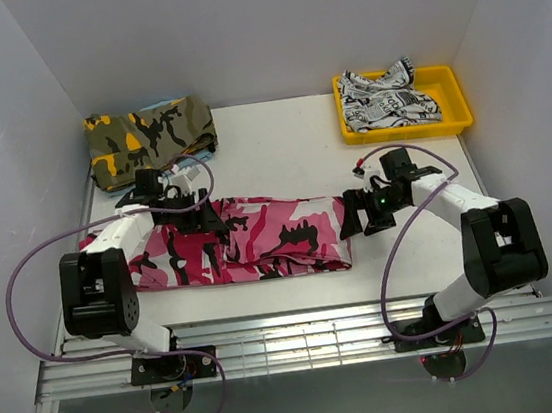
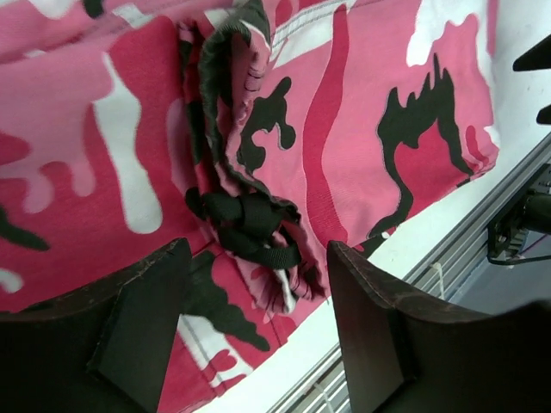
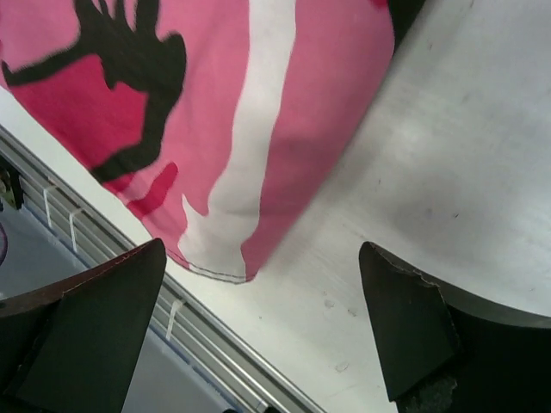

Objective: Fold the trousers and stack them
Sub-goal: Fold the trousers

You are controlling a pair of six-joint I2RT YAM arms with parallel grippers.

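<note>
Garments counted: at least four, being one pair of trousers (image 1: pixel 260 239), one olive-and-orange camouflage garment (image 1: pixel 150 136), one light blue garment under it and one white printed garment (image 1: pixel 384 98). Yellow tray (image 1: pixel 454 109): one; worktop (image 1: pixel 280 156): one. Arms: two, carrying the left end effector (image 1: pixel 200 219) and the right end effector (image 1: pixel 358 215).

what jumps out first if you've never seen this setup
The pink camouflage trousers lie across the table's near middle, the left tool above them and the right tool at their right end, both open. An olive-and-orange garment sits far left, a yellow tray far right.
</note>
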